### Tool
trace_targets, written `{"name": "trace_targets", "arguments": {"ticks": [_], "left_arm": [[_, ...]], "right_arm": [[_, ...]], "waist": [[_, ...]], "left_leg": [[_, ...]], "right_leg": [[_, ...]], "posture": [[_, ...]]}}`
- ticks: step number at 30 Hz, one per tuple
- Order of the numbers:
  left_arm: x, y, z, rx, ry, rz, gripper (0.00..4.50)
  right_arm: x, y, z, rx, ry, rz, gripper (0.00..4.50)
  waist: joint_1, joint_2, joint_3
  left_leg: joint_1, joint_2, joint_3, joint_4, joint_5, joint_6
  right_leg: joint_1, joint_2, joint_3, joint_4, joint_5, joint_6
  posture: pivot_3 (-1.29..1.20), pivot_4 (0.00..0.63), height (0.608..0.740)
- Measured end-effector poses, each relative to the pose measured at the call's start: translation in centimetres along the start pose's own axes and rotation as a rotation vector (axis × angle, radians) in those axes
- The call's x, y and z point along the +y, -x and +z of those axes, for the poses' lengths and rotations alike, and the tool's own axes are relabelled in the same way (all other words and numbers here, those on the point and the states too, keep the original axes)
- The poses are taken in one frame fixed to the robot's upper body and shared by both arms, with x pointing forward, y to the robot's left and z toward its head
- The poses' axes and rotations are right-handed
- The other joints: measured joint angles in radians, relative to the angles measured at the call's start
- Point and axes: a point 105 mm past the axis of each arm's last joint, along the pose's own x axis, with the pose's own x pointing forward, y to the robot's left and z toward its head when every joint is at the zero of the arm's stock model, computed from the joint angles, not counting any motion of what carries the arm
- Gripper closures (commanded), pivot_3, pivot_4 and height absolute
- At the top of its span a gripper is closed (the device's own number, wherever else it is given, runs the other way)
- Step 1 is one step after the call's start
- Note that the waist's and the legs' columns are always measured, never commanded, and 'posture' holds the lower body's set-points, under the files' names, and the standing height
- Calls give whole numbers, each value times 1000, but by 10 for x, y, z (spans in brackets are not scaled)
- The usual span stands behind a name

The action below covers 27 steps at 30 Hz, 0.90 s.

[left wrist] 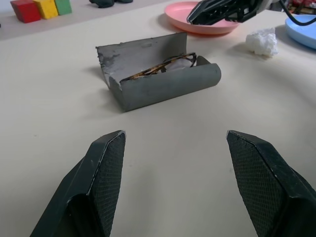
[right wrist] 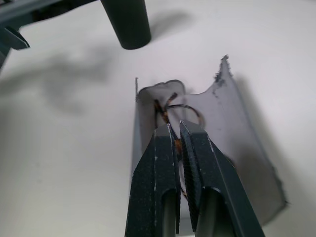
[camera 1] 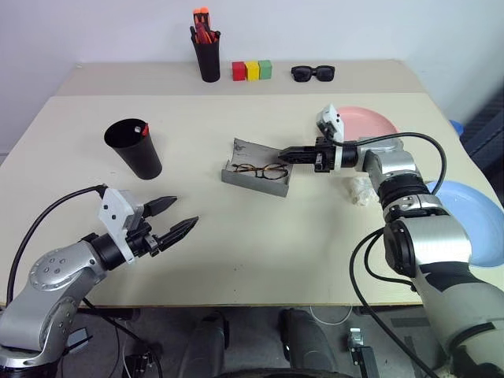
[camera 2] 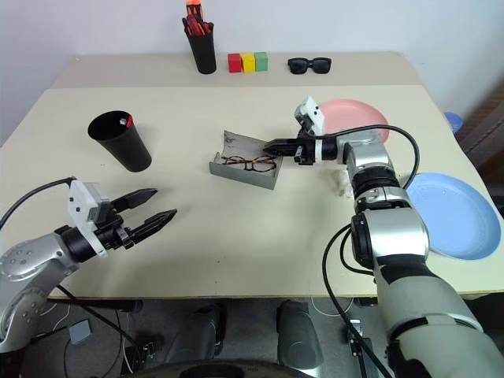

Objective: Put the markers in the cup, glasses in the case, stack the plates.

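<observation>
The grey case (camera 1: 250,182) lies open at the table's middle, and the thin-framed glasses (camera 1: 264,169) rest inside it. My right gripper (camera 1: 282,156) hangs just over the case's right end, pointing left, shut with nothing between its fingers (right wrist: 158,158). A red marker (camera 1: 145,129) pokes up at the rim of the black cup (camera 1: 135,150) on the left. The pink plate (camera 1: 368,122) sits behind my right arm, and the blue plate (camera 1: 472,216) lies apart from it at the right edge. My left gripper (camera 1: 183,213) stands open over the front left, aimed at the case (left wrist: 163,91).
At the back stand a black pen holder (camera 1: 208,57) with orange-red pens, three coloured blocks (camera 1: 252,70) and black sunglasses (camera 1: 313,73). A white crumpled lump (camera 1: 361,191) lies under my right forearm. Bare tabletop stretches between my left gripper and the case.
</observation>
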Motion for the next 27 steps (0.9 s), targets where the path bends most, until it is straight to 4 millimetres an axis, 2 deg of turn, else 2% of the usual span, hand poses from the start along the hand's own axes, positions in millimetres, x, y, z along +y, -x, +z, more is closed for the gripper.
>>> {"name": "trace_targets", "arguments": {"ticks": [7,10,12,27], "left_arm": [[0,-1,-2,2,7,-1,1142],[1,-1,-1,-1,4,-1,1142],[1,-1,-1,-3,2,-2,1142],[-1,1,-6,15,17,2,1142]], "right_arm": [[0,-6,-20,103,303,-73,4297],[2,-13,-18,102,370,-79,3409],[3,-19,-18,90,380,-79,2520],[4,-26,-26,147,450,-89,2520]], "waist": [[-1,0,0],[-1,0,0],[-1,0,0],[-1,0,0]], "left_leg": [[0,0,0,0,0,0],[0,0,0,0,0,0],[0,0,0,0,0,0],[0,0,0,0,0,0]], "right_leg": [[0,0,0,0,0,0],[0,0,0,0,0,0],[0,0,0,0,0,0],[0,0,0,0,0,0]], "posture": [[0,150,740],[0,150,740],[0,150,740],[0,150,740]]}}
